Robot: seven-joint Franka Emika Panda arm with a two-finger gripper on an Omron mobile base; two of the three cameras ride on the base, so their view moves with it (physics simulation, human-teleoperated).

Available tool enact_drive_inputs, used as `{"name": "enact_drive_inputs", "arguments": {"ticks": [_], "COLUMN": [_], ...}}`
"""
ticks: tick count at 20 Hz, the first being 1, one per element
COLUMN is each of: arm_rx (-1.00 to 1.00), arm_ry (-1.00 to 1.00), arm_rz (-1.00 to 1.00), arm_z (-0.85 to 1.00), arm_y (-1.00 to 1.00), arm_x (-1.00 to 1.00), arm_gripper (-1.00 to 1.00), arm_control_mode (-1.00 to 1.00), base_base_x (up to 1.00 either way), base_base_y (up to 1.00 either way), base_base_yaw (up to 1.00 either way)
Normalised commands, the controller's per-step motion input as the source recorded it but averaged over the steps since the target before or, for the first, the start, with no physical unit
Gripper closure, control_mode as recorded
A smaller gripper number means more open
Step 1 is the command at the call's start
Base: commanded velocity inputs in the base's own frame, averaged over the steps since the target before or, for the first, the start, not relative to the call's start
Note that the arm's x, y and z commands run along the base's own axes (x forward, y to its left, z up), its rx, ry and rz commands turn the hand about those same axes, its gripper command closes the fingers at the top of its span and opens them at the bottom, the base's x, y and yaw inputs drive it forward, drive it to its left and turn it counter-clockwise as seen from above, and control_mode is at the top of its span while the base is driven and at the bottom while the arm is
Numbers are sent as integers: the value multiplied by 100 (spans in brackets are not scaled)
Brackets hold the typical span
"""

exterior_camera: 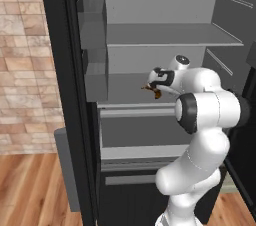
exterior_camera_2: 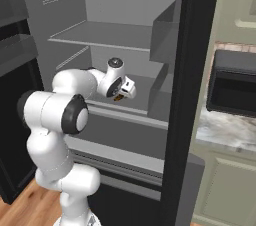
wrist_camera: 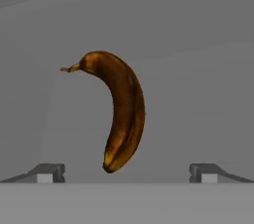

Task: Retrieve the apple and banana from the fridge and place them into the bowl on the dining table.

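The end effector [wrist_camera: 127, 172] is spread wide over the banana [wrist_camera: 120, 114] on the fridge [exterior_camera: 165, 35] shelf; closing off-centre could maybe push it away.

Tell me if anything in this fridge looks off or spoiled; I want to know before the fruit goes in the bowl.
The banana on the fridge shelf looks overripe: orange-brown skin with dark ends. It lies loose on the bare shelf, just ahead of the open gripper. Nothing looks spilled, broken or tipped.
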Motion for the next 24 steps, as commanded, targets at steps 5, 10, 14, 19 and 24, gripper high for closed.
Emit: {"name": "enact_drive_inputs", "arguments": {"ticks": [5, 10, 14, 19, 24], "arm_rx": [0, 0, 0, 0, 0], "arm_ry": [0, 0, 0, 0, 2], "arm_rz": [0, 0, 0, 0, 0], "arm_z": [-22, -30, -42, -52, -52], "arm_y": [0, 0, 0, 0, 0], "arm_x": [61, 45, 31, 30, 18], "arm_gripper": [-100, -100, -100, 100, 100], "arm_control_mode": [-100, -100, -100, -100, -100], "base_base_x": [0, 0, 0, 0, 0], "base_base_y": [0, 0, 0, 0, 0], "base_base_yaw": [0, 0, 0, 0, 0]}}
